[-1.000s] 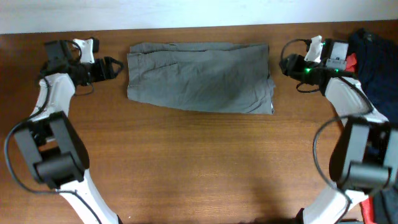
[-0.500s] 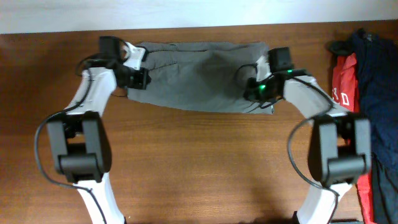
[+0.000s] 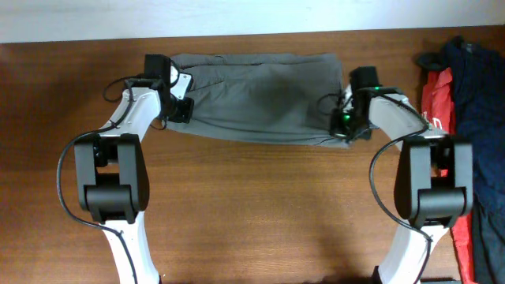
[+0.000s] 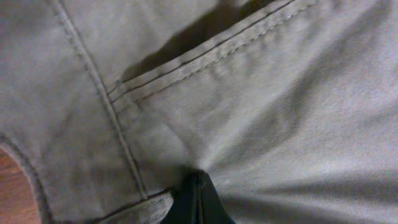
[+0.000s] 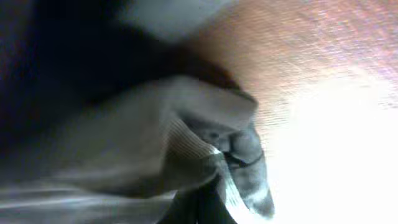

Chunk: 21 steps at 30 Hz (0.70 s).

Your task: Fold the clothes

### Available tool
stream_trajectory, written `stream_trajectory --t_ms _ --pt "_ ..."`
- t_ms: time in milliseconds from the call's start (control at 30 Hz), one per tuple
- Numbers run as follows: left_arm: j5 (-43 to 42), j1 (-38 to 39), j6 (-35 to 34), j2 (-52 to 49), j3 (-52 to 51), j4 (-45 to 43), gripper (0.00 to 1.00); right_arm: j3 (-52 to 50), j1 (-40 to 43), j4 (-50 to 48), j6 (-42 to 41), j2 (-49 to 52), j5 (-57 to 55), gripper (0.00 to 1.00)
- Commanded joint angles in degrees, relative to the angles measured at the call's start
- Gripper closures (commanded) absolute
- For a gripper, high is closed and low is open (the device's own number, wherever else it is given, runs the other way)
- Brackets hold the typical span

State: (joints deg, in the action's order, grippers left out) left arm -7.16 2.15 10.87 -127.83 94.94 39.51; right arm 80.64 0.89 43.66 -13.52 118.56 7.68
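The left gripper (image 4: 196, 193) has its tips pressed together on puckered cloth at the 9 o'clock end of the shorts (image 3: 260, 99), which lie flat toward the table's (image 3: 252, 213) 12 o'clock edge. The right gripper (image 3: 345, 126) sits at their 4 o'clock corner, and its jaws are shut on the cloth. At 3 o'clock, the white letters on the red garment (image 3: 432, 99) are partly hidden by the right arm.
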Motion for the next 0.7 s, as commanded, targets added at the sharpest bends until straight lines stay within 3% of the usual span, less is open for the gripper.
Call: stream_trajectory --t_ms 0,233,400,667 --pt "8.9 -4.5 -1.4 -3.9 -1.9 3.4 0.99 -1.3 4.5 3.7 -0.2 1.0 -7.3 0.96" --pt "8.9 -4.5 -1.9 -3.1 -1.9 12.1 0.99 -1.3 4.4 8.5 1.3 -1.6 -4.2 0.96" --pt "8.9 -4.9 -4.3 3.0 -1.9 13.3 1.00 -1.3 4.4 9.3 3.1 -9.9 -2.4 0.96" --pt "3.5 -3.6 -4.8 16.6 -1.9 14.6 0.76 -1.3 -0.1 3.8 10.3 -21.1 18.3 0.96"
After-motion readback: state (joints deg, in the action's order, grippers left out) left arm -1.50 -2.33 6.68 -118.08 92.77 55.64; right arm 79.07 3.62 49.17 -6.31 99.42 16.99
